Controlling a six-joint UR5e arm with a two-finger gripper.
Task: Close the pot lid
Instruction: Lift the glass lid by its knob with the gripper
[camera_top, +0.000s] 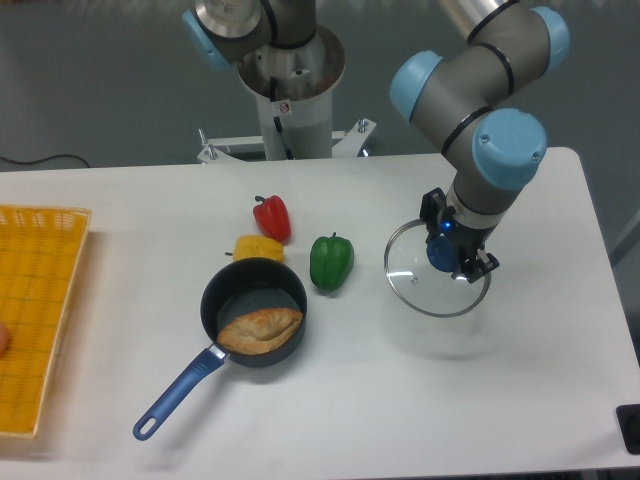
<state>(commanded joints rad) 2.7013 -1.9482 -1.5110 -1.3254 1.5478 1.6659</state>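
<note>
Gripper (446, 250): at the right of the bench, pointing down, fingers clamped on the blue knob of the lid; blue light glowing at the wrist just above.
Lid (425, 275): clear glass disc with thin metal rim, held by its knob, tilted a little; faint shadow below it on the bench, so seemingly lifted off the surface; directly under the gripper, spreading out mostly to the left and below it.
Pot (253, 310): dark round pan left of centre on the bench, open on top, well apart from the lid and the gripper, to their left and slightly nearer the camera.
Pot handle (180, 393): long, blue, running down and to the left from the pot, ending in a loop hole.
Pot contents: a golden-brown pastry (260, 329) lying inside, toward the near side.
Green pepper (331, 260): upright between pot and lid, just beside the pot's upper right rim, apart from the lid.
Yellow pepper (257, 248): right behind the pot, touching or nearly touching its far rim.
Red pepper (273, 217): behind the yellow one, just beside it.
Yellow basket (40, 310): at the left edge of the bench, well apart from the pot, cut off by the picture edge.
Bench (400, 400): white, carrying all of these.
Arm (480, 90): grey with light-blue joint caps, reaching in from the upper right down to the gripper.
</note>
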